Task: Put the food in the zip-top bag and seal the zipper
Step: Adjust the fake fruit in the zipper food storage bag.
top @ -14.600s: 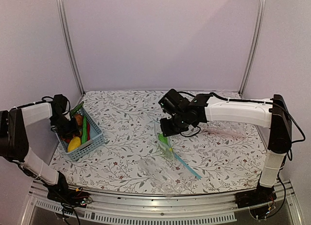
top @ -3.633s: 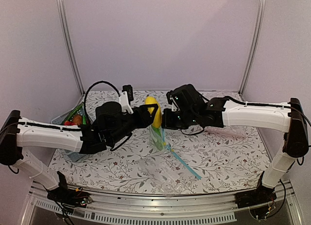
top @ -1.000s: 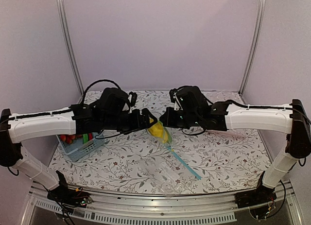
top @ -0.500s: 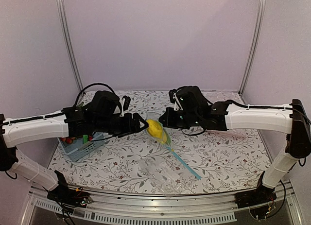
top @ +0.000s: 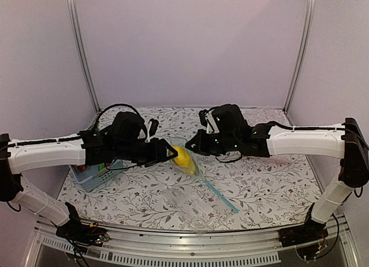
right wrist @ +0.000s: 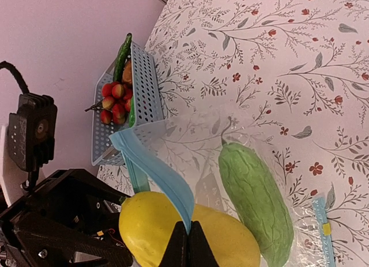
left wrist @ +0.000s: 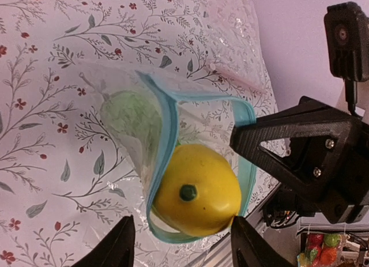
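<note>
Left jaws spread, moved nearer yellow food (left wrist: 198, 189) in zip-top bag (left wrist: 124, 114).

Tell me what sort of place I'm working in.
Likely a robot test booth, not a kitchen: plain walls with metal frame posts, a floral tablecloth, and a blue basket of toy produce.

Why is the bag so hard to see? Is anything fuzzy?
Top view: the clear bag nearly vanishes against the flowery cloth; the yellow food stands out. Left wrist view: sharp, with pale shine on the bag. Right wrist view: sharp too, nothing fuzzy.
</note>
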